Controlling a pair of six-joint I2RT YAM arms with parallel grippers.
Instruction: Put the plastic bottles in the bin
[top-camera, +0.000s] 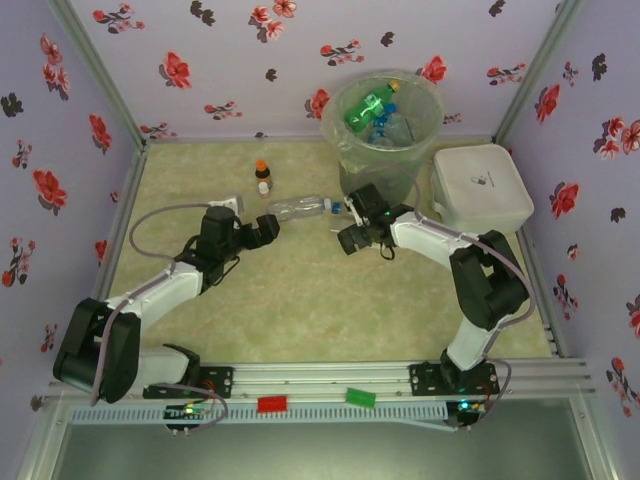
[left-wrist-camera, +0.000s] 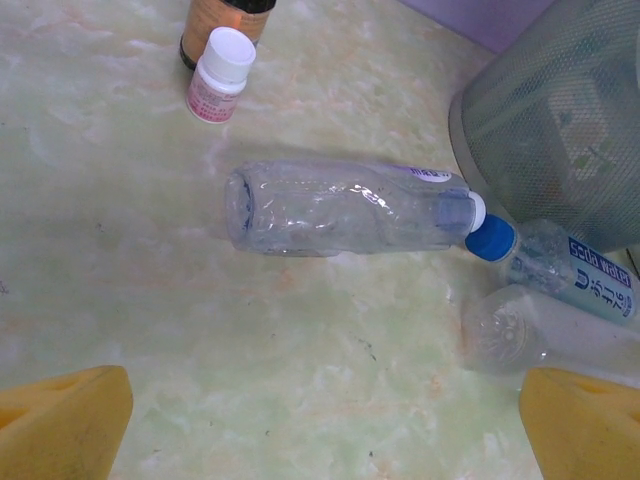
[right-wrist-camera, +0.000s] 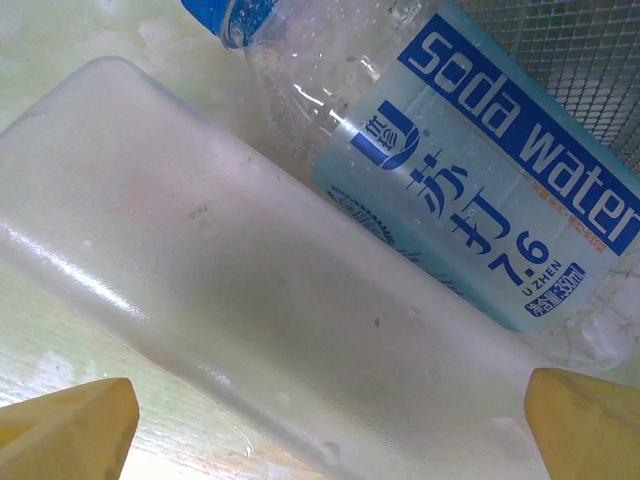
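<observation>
Nearest the lens, a silver aluminium rail (top-camera: 330, 385) runs along the near edge of the pale green marbled table (top-camera: 300, 310) and carries both arm bases. From the base on the left, the left arm reaches toward the middle of the table. The left gripper (left-wrist-camera: 322, 430) has its yellow fingertips (left-wrist-camera: 60, 425) set wide apart, with only bare table between them.

Just ahead of it a clear, crumpled plastic bottle with a white cap (left-wrist-camera: 340, 208) lies on its side, cap pointing right. Behind that bottle, toward the far edge, stand a small brown orange-capped bottle (top-camera: 262, 168) and a small pink-labelled vial with a white cap (left-wrist-camera: 222, 75), close together.

To the right, the right gripper (right-wrist-camera: 328, 425) is also spread wide. A frosted, translucent plastic bottle (right-wrist-camera: 270, 300) lies across the space in front of its fingers (whether the tips touch it cannot be told). Beside this one lies a clear bottle with a blue "soda water" label (right-wrist-camera: 480, 190), against the foot of the bin.

The large round grey-green translucent bin (top-camera: 400, 165) stands at the far edge, right of centre, and holds a green bottle (top-camera: 365, 108) and blue-labelled ones (top-camera: 385, 125). A white rounded-square lidded box (top-camera: 480, 185) sits by the right edge.
</observation>
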